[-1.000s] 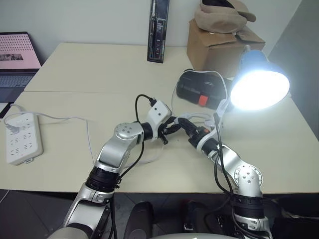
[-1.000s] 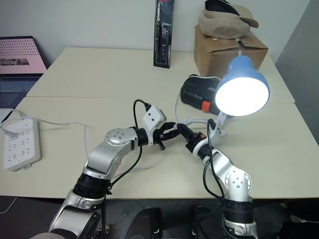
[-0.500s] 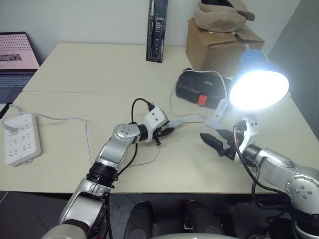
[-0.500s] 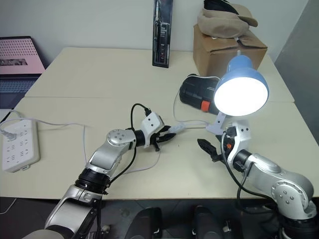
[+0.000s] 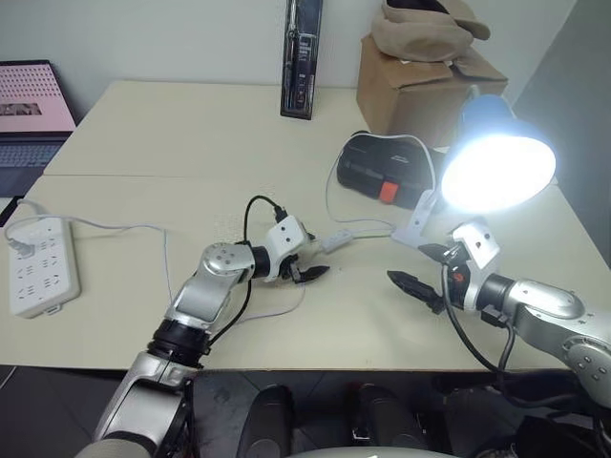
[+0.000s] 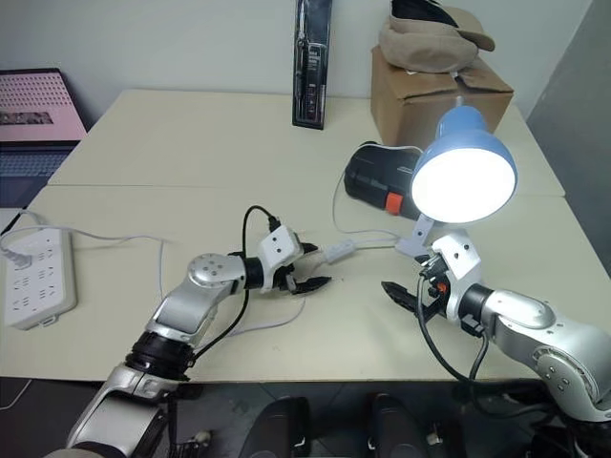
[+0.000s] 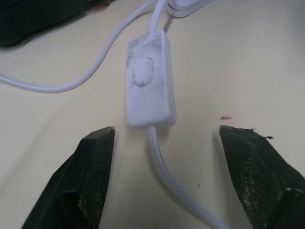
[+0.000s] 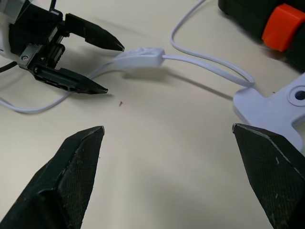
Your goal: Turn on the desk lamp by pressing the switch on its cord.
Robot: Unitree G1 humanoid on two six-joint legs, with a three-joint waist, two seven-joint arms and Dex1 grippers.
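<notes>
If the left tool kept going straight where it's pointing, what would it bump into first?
Probably the switch. It lies on the table just ahead of the open left tool, lined up between its two fingers, with the cord trailing back toward it.

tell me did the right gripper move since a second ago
Yes. The right gripper has swung away from the switch toward the robot's right and now sits in front of the desk lamp, fingers open.

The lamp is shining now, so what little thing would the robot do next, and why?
Probably just draw both arms back. The desk lamp is lit, and the left gripper stands open, clear of the switch, which lies loose on the table; the right gripper is open too.
</notes>
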